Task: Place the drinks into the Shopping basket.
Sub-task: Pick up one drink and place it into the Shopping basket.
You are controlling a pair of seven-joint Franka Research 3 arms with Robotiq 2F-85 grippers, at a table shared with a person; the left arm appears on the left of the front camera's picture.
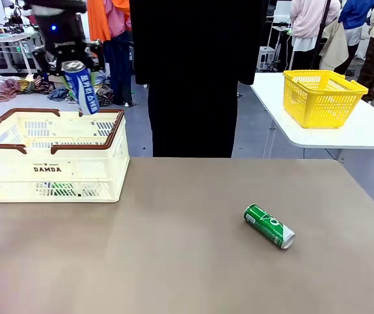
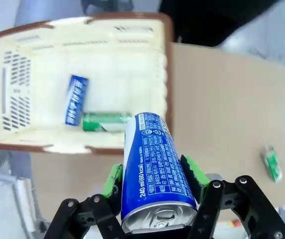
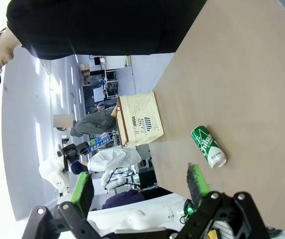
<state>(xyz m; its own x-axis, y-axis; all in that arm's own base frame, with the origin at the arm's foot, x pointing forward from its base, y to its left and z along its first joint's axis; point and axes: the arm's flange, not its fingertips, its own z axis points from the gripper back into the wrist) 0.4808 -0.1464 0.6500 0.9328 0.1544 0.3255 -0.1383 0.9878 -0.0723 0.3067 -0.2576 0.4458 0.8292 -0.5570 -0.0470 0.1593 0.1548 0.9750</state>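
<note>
My left gripper (image 1: pixel 79 73) is shut on a blue can (image 1: pixel 84 91) with white lettering, held tilted above the far rim of the cream Shopping basket (image 1: pixel 17 175). In the left wrist view the green pads (image 2: pixel 113 179) clamp this blue can (image 2: pixel 155 164) over the basket (image 2: pixel 167 74); inside lie another blue can (image 2: pixel 76 99) and a green can (image 2: pixel 105 121). A second green can (image 1: pixel 269 226) lies on its side on the table at the right (image 2: pixel 272 163) (image 3: pixel 208 146). My right gripper (image 3: pixel 140 186) is open above the table, with nothing between its fingers.
A person in black (image 1: pixel 197 78) stands at the far edge of the brown table (image 1: pixel 174 268). A yellow mesh basket (image 1: pixel 321 97) sits on a separate white table at the back right. The Shopping basket (image 3: pixel 142 122) stands at the table's far-left corner.
</note>
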